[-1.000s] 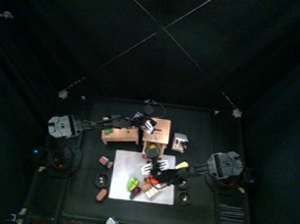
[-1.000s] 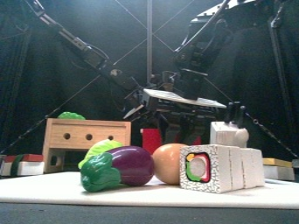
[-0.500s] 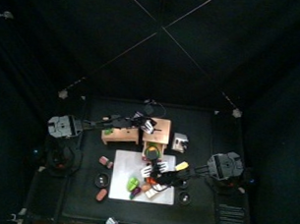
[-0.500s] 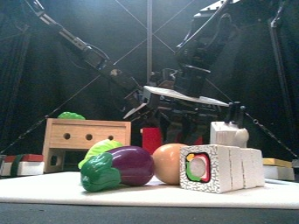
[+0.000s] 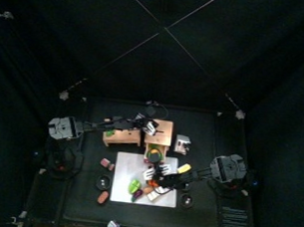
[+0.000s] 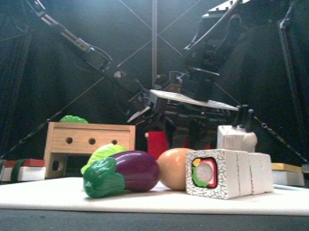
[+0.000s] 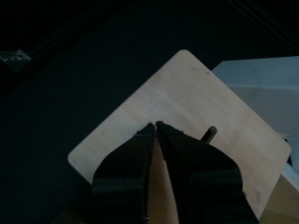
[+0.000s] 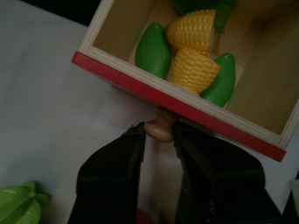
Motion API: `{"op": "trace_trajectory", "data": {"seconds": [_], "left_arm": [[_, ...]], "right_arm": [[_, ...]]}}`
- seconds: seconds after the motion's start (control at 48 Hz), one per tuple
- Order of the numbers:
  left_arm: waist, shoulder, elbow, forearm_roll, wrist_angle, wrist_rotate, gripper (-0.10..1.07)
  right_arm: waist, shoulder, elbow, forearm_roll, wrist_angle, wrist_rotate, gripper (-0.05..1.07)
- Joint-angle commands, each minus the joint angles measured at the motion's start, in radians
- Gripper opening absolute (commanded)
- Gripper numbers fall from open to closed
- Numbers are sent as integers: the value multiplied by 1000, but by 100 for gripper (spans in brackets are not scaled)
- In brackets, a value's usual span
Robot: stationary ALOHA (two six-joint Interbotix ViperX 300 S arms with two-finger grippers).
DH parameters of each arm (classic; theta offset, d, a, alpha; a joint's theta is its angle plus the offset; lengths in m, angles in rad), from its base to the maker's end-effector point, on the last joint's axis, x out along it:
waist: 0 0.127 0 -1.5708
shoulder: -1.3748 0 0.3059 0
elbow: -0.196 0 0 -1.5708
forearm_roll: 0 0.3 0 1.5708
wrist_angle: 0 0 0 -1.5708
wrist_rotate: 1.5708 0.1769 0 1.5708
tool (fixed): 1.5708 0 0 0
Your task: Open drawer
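Evidently the right hand point(image 8: 159, 126) stands part open, straddling the small round wooden knob point(image 8: 156, 132) of the red-fronted wooden drawer point(image 8: 176, 101). The drawer is slid out of the light-brown wooden cabinet point(image 7: 198, 96) at mid-bench and shows 2 toy corn pieces point(image 8: 193, 52). It looks light, stiff and free-sliding, and the knob is its only handhold. The left hand point(image 7: 156, 131), closed, rests on the cabinet top.

Small boxy light-brown wooden cabinet point(image 6: 88, 147) — pale, matt, smooth wood; red-fronted drawer point(image 8: 211, 83) — same bare wood inside; yellow-and-green corn toys point(image 8: 191, 54) — glossy plastic.
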Motion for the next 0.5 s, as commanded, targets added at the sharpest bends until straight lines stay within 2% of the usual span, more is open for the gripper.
{"op": "trace_trajectory", "data": {"seconds": [0.0,0.479], "left_arm": [[6,-5,14,-2,20,0,58],[3,-11,14,-2,17,0,58]], "right_arm": [[3,-21,-11,-3,0,2,76],[15,-32,-15,-3,-5,-18,85]]}}
